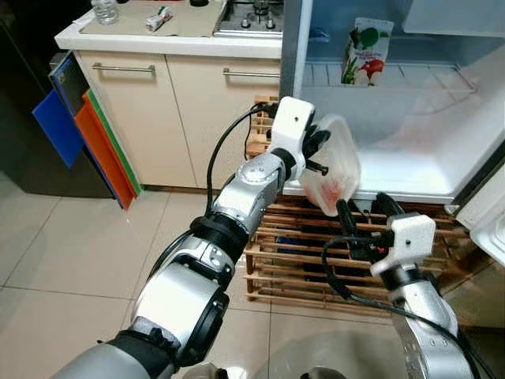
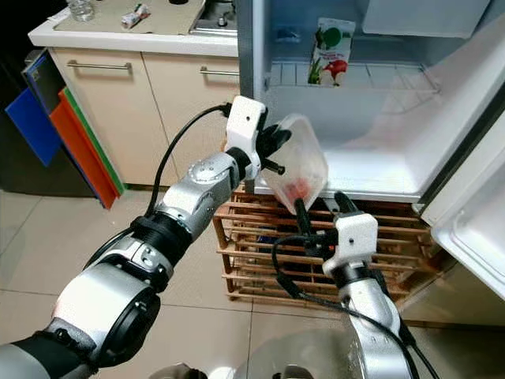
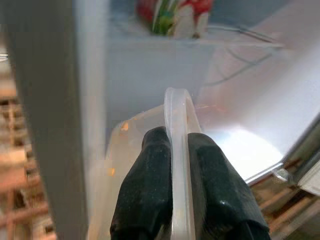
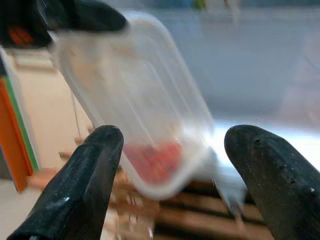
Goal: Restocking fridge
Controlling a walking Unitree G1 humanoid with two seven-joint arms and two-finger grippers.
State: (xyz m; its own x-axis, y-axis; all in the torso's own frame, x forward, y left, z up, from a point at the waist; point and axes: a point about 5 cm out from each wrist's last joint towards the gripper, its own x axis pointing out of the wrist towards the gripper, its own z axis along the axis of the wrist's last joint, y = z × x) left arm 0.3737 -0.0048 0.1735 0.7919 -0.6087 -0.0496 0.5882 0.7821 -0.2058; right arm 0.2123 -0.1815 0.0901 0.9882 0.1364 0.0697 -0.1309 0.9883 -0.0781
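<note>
While the left end effector (image 1: pixel 322 155) is pinching the rim of a clear plastic tub with red food inside (image 1: pixel 335 170) at the open white fridge's (image 1: pixel 410 170) front edge, restocking is looking barely underway: only a printed carton (image 1: pixel 365 50) is standing on the wire shelf (image 1: pixel 426 76). The right end effector (image 1: pixel 368 208) is hanging spread open below the tub.

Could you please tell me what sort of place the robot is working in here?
Most likely a home kitchen: an open fridge stands beside a counter with cabinet drawers and a gas hob. The left claw holds a clear plastic container at the fridge's opening.
</note>
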